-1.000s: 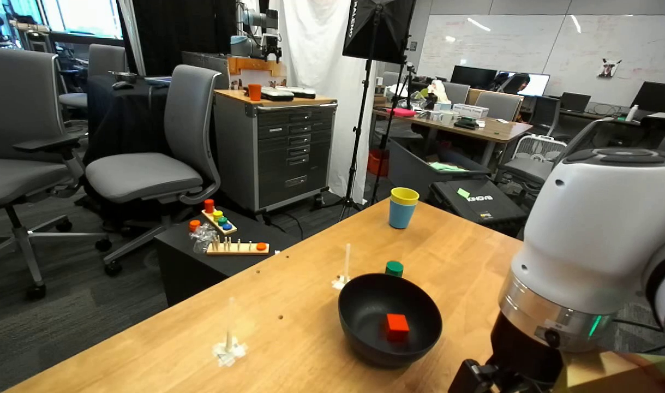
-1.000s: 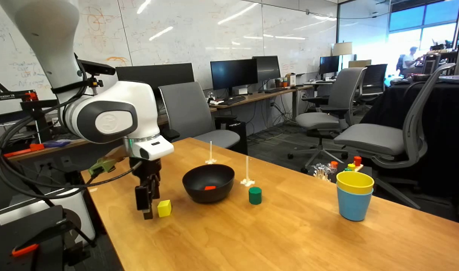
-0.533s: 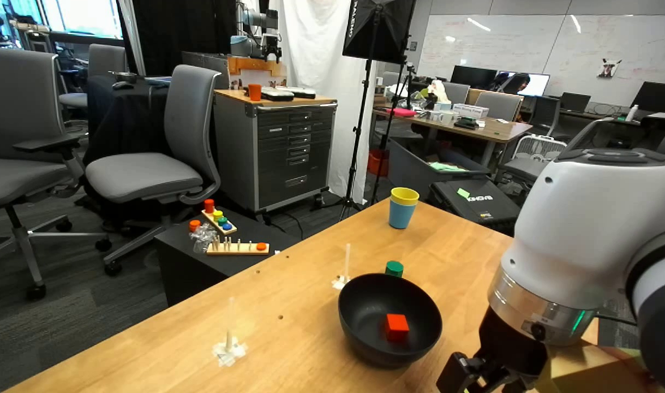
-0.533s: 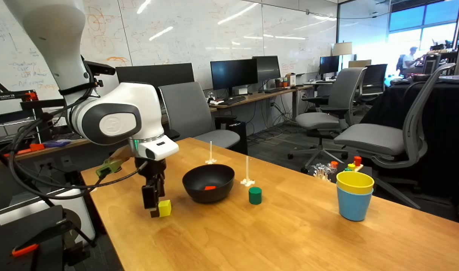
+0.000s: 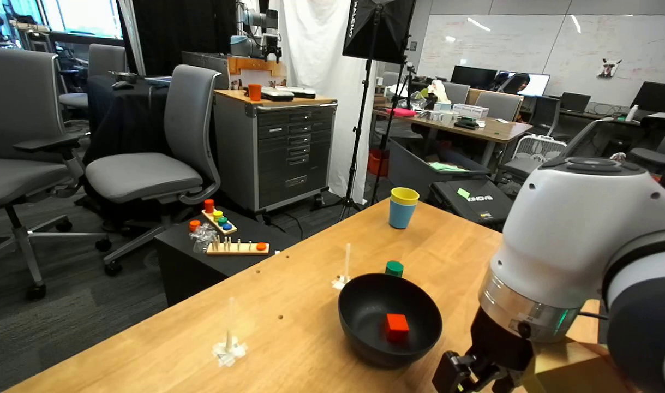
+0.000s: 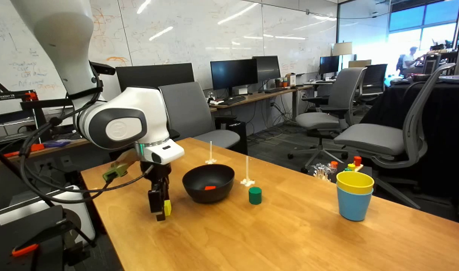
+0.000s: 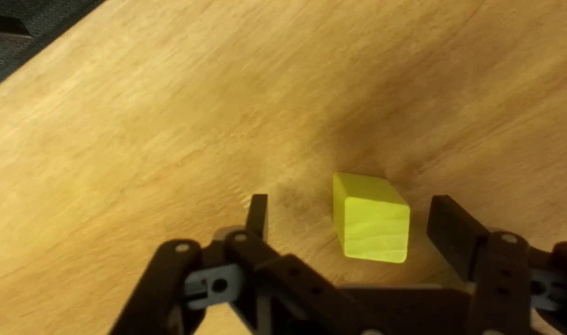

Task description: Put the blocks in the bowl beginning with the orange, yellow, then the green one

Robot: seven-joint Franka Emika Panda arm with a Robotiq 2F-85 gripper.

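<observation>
Both exterior views angled down across table (image 6: 285, 233), sharing bowl (image 5: 369, 307); wrist view close, above yellow block (image 7: 376, 229)

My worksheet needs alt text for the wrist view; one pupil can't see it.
An open black gripper straddles a yellow cube on a wooden tabletop, with a gap on each side. The cube sits nearer the picture's right-hand finger. The top left corner is dark.

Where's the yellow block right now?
In the wrist view, the yellow block sits right of centre on the table, between the open jaws of the gripper, nearer the picture's right jaw.
</observation>
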